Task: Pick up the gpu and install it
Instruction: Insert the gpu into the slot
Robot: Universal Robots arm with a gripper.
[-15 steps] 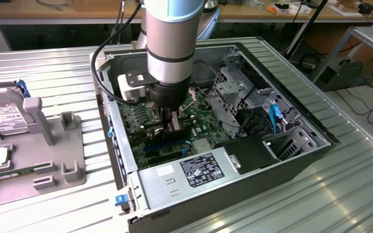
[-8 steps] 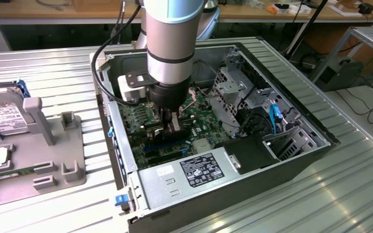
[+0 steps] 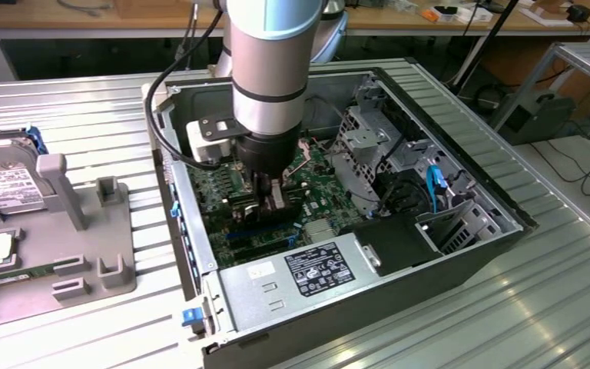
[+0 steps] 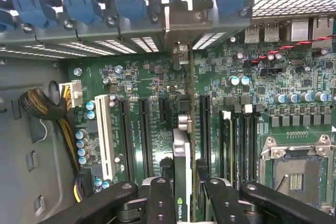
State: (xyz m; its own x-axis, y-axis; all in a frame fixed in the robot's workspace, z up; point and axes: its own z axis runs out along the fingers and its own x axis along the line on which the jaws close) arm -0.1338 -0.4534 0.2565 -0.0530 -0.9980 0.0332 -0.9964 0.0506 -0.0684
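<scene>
My gripper [image 3: 273, 201] reaches down into the open computer case [image 3: 479, 192], just above the green motherboard [image 3: 321, 165]. It is shut on the gpu [image 4: 182, 156], which shows edge-on in the wrist view as a thin upright card with a green logo between the black fingers [image 4: 160, 198]. The card stands over the row of long black expansion slots [image 4: 144, 129], in line with the gap between two of them. Its silver bracket end [image 4: 181, 53] points toward the case's rear slot openings [image 4: 147, 43]. I cannot tell whether the card's edge touches a slot.
A white slot [image 4: 106, 135], memory sticks [image 4: 227, 145] and the bare CPU socket [image 4: 296, 171] flank the card. A braided cable bundle [image 4: 39, 106] lies at the case wall. The power supply [image 3: 306, 269] and drive cage [image 3: 377, 146] crowd the case. A grey fixture [image 3: 80, 246] holds a hard drive [image 3: 3, 184].
</scene>
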